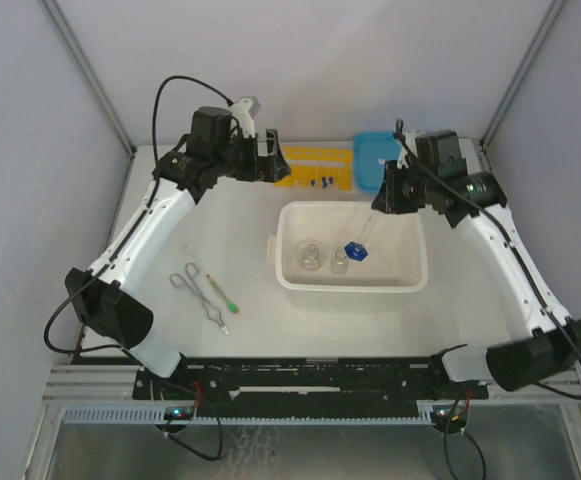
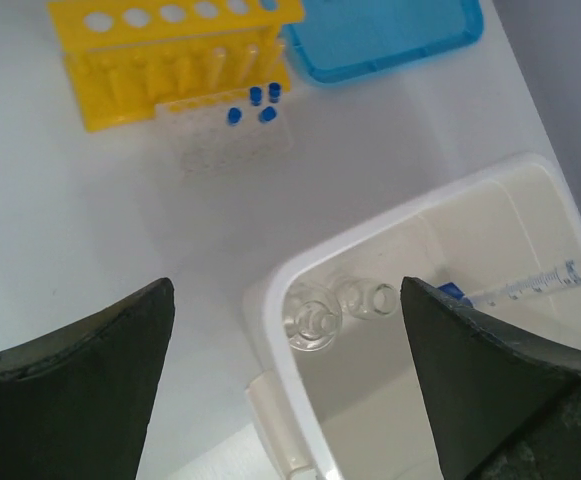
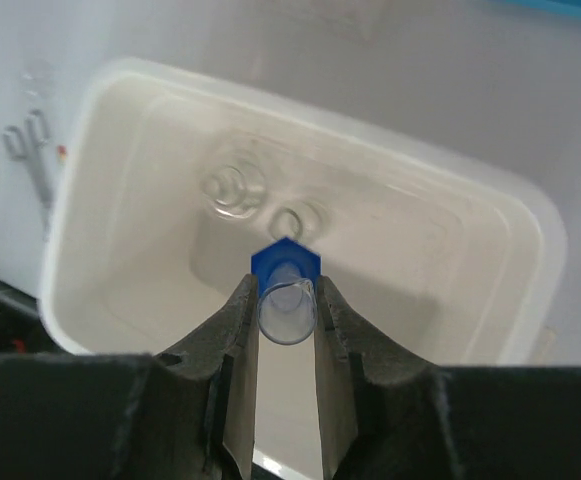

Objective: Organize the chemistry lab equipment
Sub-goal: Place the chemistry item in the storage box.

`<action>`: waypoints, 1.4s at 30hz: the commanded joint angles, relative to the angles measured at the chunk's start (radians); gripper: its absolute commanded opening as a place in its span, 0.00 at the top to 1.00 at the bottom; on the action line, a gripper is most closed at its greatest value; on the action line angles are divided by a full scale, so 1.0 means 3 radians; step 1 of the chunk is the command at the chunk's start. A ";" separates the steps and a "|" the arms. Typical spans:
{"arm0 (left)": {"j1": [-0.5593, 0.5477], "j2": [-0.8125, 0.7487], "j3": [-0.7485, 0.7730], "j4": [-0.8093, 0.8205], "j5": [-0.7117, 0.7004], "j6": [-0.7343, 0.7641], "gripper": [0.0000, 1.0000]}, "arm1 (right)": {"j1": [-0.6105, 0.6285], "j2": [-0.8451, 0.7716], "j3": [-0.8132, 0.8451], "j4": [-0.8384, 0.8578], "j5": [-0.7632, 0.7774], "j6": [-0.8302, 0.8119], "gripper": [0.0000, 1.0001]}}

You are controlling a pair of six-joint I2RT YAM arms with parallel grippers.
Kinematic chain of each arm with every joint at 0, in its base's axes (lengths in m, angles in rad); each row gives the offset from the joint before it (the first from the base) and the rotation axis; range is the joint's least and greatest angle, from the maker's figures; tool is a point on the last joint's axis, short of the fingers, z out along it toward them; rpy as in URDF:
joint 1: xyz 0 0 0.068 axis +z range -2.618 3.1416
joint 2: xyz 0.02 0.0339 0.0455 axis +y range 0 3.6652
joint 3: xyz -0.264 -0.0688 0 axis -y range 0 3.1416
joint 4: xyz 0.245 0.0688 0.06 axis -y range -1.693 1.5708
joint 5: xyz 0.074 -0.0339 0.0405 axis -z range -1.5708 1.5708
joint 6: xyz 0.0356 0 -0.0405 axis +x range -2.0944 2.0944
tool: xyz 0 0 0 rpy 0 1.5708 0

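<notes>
Blue-capped tube (image 3: 287, 300) between the right end effector's (image 3: 287, 330) fingers above white tub (image 3: 530, 220); two glass vessels (image 3: 235, 187) inside

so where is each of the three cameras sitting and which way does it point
Top external: above and behind the bases, looking down on table, both arms showing.
Left wrist: looks down past open left gripper at yellow rack, blue lid.
Right wrist: looks down along right gripper clamping blue-capped tube.
All share white tub.

Bright even overhead light, soft faint shadows, wrist views slightly blurred, mild glare.
</notes>
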 commanded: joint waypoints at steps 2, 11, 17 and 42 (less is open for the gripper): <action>0.0160 -0.0136 -0.0239 0.0254 0.0222 -0.0320 0.12 | 0.0133 -0.0583 -0.0822 0.0859 0.1042 0.0042 1.00; 0.0192 0.0088 -0.0391 0.0004 0.0203 -0.0356 0.20 | 0.0318 -0.0557 -0.1283 0.1294 0.1772 0.0205 1.00; 0.0198 0.0001 -0.0528 -0.0028 0.0089 -0.0294 0.19 | 0.0330 -0.0409 -0.1290 0.1265 0.1763 0.0198 1.00; 0.0235 -0.0148 -0.0806 0.0126 0.0111 -0.0325 0.17 | 0.0407 -0.0376 -0.1918 0.1645 0.1628 0.0283 1.00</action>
